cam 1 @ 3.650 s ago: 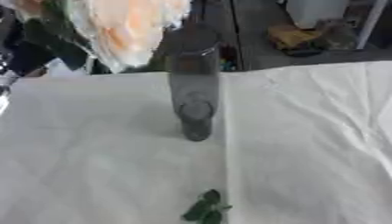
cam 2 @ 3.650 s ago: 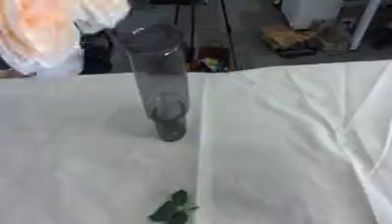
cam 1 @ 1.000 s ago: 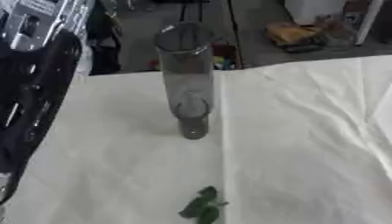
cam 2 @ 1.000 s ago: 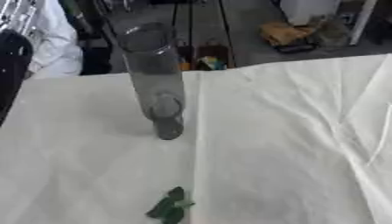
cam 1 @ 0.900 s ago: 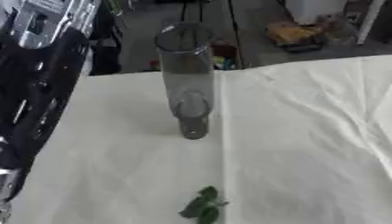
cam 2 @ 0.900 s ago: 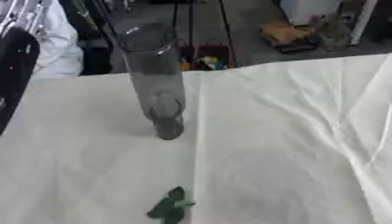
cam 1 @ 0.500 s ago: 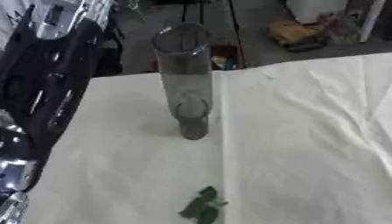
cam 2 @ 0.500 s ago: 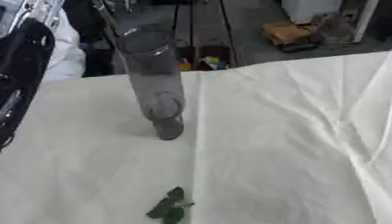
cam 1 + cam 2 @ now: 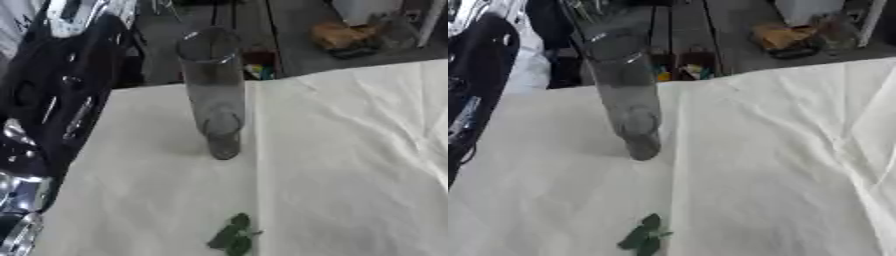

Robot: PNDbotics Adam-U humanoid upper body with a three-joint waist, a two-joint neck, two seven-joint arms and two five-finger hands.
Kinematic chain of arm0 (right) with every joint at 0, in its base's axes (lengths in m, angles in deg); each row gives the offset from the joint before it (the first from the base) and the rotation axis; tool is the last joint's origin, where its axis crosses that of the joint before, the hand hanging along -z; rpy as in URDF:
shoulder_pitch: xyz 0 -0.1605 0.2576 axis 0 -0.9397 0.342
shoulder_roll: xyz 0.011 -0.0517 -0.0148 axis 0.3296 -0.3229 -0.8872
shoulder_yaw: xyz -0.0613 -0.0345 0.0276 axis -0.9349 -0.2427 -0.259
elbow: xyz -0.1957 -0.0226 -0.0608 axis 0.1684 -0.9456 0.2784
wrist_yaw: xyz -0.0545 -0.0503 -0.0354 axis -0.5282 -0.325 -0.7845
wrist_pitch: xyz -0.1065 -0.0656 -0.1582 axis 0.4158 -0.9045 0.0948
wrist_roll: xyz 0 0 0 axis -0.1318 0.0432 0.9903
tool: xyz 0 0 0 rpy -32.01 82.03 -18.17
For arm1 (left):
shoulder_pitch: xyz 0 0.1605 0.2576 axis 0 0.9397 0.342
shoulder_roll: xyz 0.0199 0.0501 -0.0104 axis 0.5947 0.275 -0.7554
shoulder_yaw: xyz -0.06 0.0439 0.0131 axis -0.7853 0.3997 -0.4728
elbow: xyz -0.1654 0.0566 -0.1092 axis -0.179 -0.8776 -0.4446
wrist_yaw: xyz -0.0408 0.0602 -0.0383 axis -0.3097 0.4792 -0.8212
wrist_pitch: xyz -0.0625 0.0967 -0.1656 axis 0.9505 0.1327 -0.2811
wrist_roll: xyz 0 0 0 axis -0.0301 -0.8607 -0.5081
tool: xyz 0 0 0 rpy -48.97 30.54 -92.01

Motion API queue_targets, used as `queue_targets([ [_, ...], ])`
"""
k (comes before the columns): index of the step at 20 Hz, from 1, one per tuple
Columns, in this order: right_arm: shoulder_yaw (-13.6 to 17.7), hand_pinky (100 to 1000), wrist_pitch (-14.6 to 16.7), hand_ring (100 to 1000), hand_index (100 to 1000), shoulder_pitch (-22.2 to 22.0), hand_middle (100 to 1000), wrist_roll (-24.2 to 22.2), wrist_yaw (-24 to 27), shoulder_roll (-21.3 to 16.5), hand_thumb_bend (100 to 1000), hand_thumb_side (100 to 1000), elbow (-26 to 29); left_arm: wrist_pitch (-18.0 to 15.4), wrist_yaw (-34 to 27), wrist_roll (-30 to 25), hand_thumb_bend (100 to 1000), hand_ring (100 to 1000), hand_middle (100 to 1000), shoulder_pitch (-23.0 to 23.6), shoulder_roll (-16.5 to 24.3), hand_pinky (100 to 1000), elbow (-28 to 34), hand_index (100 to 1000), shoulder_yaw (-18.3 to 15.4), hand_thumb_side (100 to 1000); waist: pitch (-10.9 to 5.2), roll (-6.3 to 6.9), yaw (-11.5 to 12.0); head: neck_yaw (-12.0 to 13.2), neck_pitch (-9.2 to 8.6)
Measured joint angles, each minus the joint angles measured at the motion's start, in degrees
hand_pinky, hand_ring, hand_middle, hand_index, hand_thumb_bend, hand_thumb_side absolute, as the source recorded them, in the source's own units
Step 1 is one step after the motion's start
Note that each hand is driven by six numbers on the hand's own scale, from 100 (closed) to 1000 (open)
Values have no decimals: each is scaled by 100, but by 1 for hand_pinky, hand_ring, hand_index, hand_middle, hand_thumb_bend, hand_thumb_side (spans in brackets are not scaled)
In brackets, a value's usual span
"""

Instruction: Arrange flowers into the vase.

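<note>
The tall clear glass vase (image 9: 214, 95) looks smooth and shiny. The white tablecloth (image 9: 350, 165) is matt cloth with soft creases. At the left of the frame, the black robot arm (image 9: 52, 100) has glossy plastic and silver metal parts.

A tall clear glass cylinder vase (image 9: 213, 95) is standing upright at upper centre, while a small green leaf sprig (image 9: 233, 240) is lying at the bottom centre.
</note>
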Motion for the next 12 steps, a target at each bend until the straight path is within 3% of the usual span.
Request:
queue_targets([
  [12,-6,745,-44,601,821,-26,478,-46,78,-4,100,921,0,94,-254,112,100,100,100,-41,-54,100,13,100,-9,739,14,64,-24,47,-47],
])
